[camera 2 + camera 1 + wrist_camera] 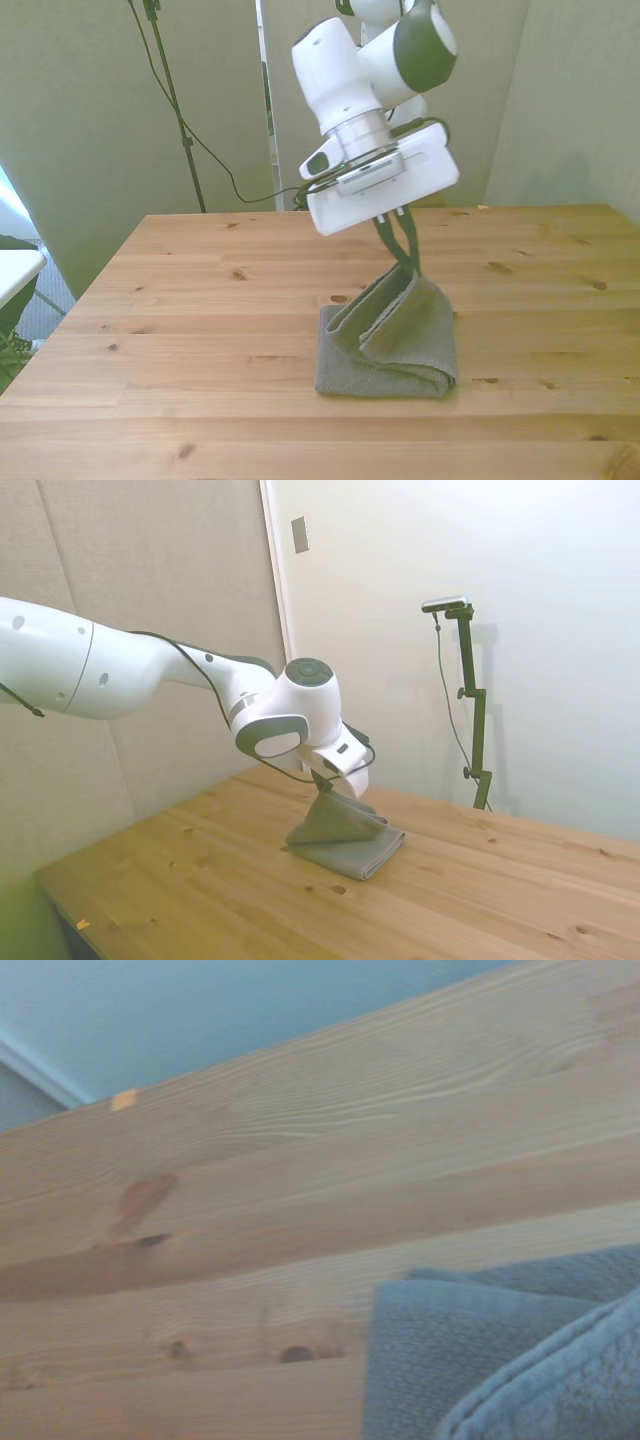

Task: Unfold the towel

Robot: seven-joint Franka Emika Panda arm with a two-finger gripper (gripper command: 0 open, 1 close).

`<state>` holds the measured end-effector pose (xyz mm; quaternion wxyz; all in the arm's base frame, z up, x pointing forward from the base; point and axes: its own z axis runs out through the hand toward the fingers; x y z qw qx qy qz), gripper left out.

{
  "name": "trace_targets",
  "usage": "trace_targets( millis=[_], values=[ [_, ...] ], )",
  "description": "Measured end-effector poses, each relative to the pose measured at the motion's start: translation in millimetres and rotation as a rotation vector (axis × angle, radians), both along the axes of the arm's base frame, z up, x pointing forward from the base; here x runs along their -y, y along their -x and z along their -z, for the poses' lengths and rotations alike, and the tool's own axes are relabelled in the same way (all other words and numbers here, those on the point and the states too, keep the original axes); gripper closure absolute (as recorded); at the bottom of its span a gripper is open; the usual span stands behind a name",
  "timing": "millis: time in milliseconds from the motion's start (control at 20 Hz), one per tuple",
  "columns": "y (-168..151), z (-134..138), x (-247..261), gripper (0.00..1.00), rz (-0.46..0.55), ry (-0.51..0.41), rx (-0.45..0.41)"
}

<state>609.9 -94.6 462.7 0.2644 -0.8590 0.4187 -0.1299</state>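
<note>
At centre frame of the side view: towel (345, 838), grey terry, resting on the wooden table (200, 880), one upper layer drawn up into a peak. Gripper (404, 252): dark fingers (411, 240) pressed together, pinching the raised edge of that layer; white head tilted above it. Remainder of cloth: folded stack lying flat on the boards, lower middle of the front view. Risks, as judged: the pinch looks narrow, so the terry may slip out if pulled quickly; if more than one layer is caught, the whole stack may lift or drag instead of opening; a lift without sideways travel may let the layer fall back folded. View differences: front view shows the fingers entering the cloth and the open pocket under the lifted layer; side view hides the fingertips in the cloth but shows the peak's height off the table. Wrist view: only blurred towel edge (480, 1360) and bare planks.
</note>
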Motion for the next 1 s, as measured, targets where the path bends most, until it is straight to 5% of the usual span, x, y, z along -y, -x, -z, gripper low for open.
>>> trace_targets(
  millis=[600,650,1000],
  values=[
    [-49,-5,-171,1.00,-0.180,0.076,0.013],
    [-52,-4,-183,0.00,-0.201,0.083,0.014],
    [-48,55,-228,0.00,-0.417,0.143,-0.135]
  ],
)
